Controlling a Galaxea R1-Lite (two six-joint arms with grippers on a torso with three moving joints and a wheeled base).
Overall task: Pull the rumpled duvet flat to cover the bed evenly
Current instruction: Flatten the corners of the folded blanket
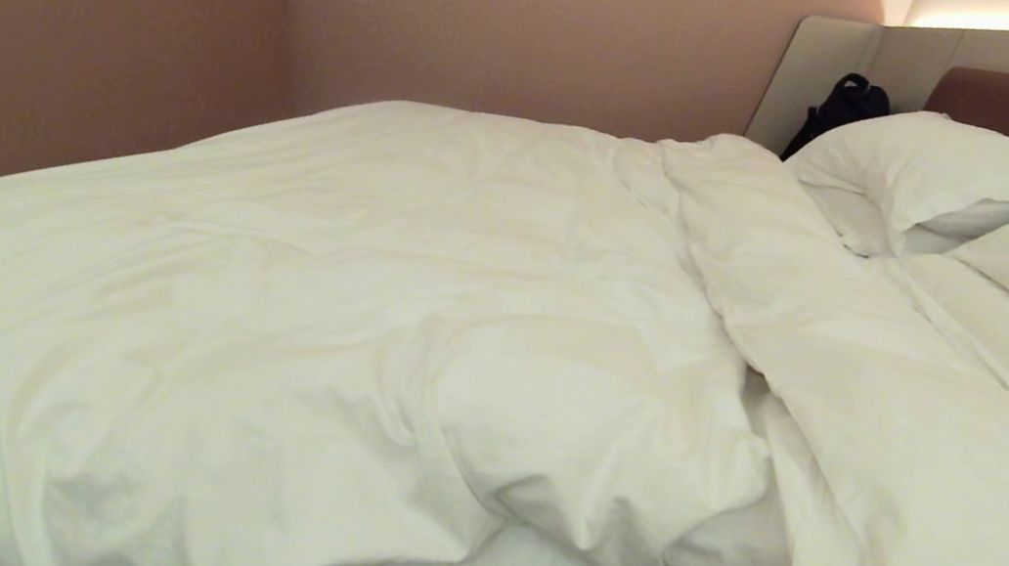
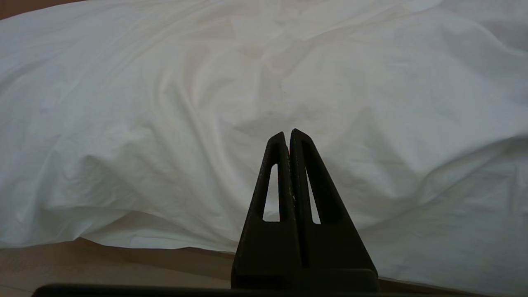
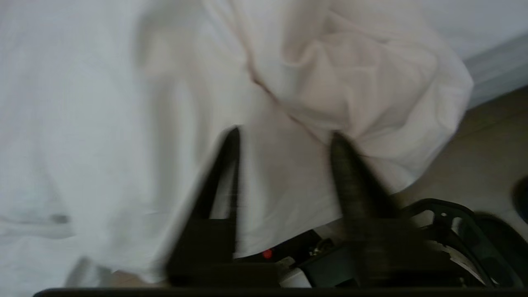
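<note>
While the duvet (image 1: pixel 422 311) lies bunched mid-bed (image 3: pixel 491 62), right end effector (image 3: pixel 284 138) hangs part-open at its hanging edge, holding nothing; regrasp and outward pull likely next; left end effector (image 2: pixel 288 134) closed, idle.

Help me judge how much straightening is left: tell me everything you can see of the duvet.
The duvet is a thick, puffy white quilt of soft creased fabric, lying rumpled over the bed. In the head view its left part spreads fairly smooth. Right of the middle it bunches into a long raised fold running toward the pillows, with a deep crease beside it. The near edge is turned up and hangs over the bedside. The right gripper, jaws apart, is at a bunched corner; whether it touches is unclear.
</note>
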